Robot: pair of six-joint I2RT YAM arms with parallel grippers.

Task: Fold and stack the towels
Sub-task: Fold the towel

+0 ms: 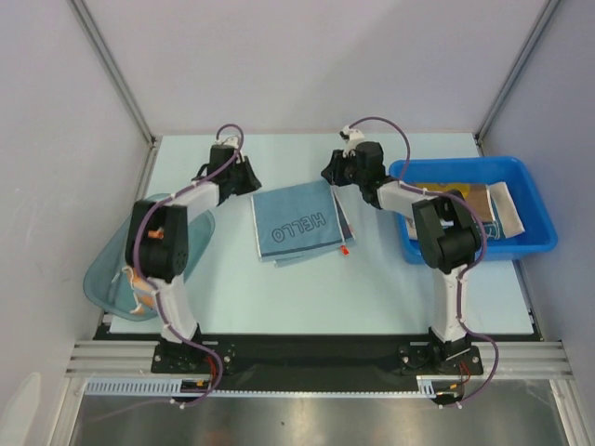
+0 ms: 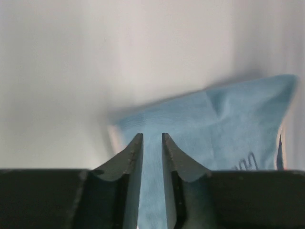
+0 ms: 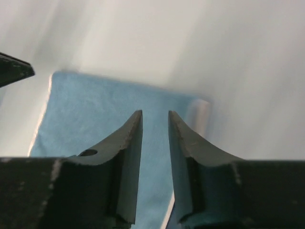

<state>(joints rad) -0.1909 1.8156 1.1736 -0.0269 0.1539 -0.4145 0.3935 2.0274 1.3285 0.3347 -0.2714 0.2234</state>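
Observation:
The teal-blue "HELLO" towel (image 1: pixel 297 225) lies folded flat on the table's middle, on top of another darker blue layer with a small red tag (image 1: pixel 344 249). My left gripper (image 1: pixel 249 178) hovers at its far left corner; in the left wrist view (image 2: pixel 152 135) the jaws stand a narrow gap apart, with the towel (image 2: pixel 224 129) flat under them and nothing pinched. My right gripper (image 1: pixel 333 173) hovers at the far right corner; in the right wrist view (image 3: pixel 155 112) the jaws are likewise slightly parted over the towel (image 3: pixel 95 114).
A blue plastic bin (image 1: pixel 535 243) at the right holds a brown towel (image 1: pixel 472 197) and a white one (image 1: pixel 507 206). A translucent teal tub (image 1: pixel 102 279) at the left holds an orange towel (image 1: pixel 139 295). Grey walls enclose the table.

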